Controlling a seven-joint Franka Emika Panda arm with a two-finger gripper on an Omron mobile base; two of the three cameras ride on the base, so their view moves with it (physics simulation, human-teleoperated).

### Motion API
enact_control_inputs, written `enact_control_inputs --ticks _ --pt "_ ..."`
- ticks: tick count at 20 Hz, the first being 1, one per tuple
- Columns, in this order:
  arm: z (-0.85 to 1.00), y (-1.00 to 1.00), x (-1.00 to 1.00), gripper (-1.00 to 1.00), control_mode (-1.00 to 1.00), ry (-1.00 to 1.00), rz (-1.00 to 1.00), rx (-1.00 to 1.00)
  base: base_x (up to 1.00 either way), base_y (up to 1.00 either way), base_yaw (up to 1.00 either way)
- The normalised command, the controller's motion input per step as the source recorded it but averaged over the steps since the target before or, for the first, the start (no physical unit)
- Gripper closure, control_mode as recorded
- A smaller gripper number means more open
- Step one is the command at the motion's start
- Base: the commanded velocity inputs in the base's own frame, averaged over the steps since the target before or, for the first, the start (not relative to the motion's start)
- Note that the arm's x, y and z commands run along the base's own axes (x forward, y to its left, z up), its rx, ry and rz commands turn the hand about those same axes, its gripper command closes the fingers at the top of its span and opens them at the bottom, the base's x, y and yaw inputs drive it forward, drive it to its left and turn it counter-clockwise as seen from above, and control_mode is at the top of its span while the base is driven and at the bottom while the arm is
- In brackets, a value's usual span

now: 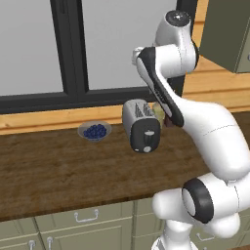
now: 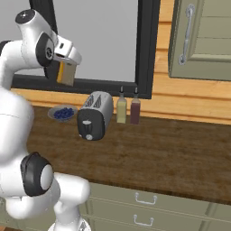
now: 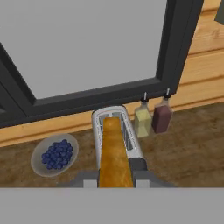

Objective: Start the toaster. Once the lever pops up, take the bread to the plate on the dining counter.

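My gripper (image 2: 67, 64) is shut on the bread (image 2: 66, 73), a tan slice with a golden-brown crust that hangs upright in the air, well above the toaster (image 2: 94, 115). In the hand view the bread (image 3: 114, 157) runs up between my fingertips (image 3: 141, 171), over the toaster (image 3: 131, 136) and its slots. The silver toaster (image 1: 140, 124) stands on the wood worktop (image 1: 58, 171) under the window, its black end panel with a pale knob facing me. The lever is too small to make out. The plate and the dining counter are out of view.
A grey bowl of blueberries (image 1: 94, 131) (image 2: 62, 113) (image 3: 55, 154) sits left of the toaster. Two bottles, one yellow (image 2: 122, 109) and one dark red (image 2: 135, 110), stand to its right against the wall. A green wall cabinet (image 2: 203, 36) hangs at the upper right.
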Motion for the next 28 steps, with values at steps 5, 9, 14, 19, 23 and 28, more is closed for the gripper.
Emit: enact_control_inputs --ticks 5,9,14,19,23,28 --pt "-0.02 -0.16 -1.0 1.0 -1.0 0.0 -0.01 -0.07 0.0 0.0 0.0" --pt "0.0 -0.18 -1.0 1.0 -1.0 0.0 0.0 -0.03 0.0 0.0 0.0" --pt "0.0 -0.14 -1.0 1.0 -1.0 0.0 0.0 0.0 0.0 0.0 0.0" --pt "-0.02 -0.17 -0.86 1.0 -1.0 0.0 0.0 0.0 0.0 0.0 0.0" --pt "-0.04 0.0 -0.66 1.0 -1.0 0.0 0.0 0.0 0.0 0.0 0.0" --pt "0.0 0.0 0.0 1.0 1.0 0.0 0.0 0.0 -0.96 0.16 0.21"
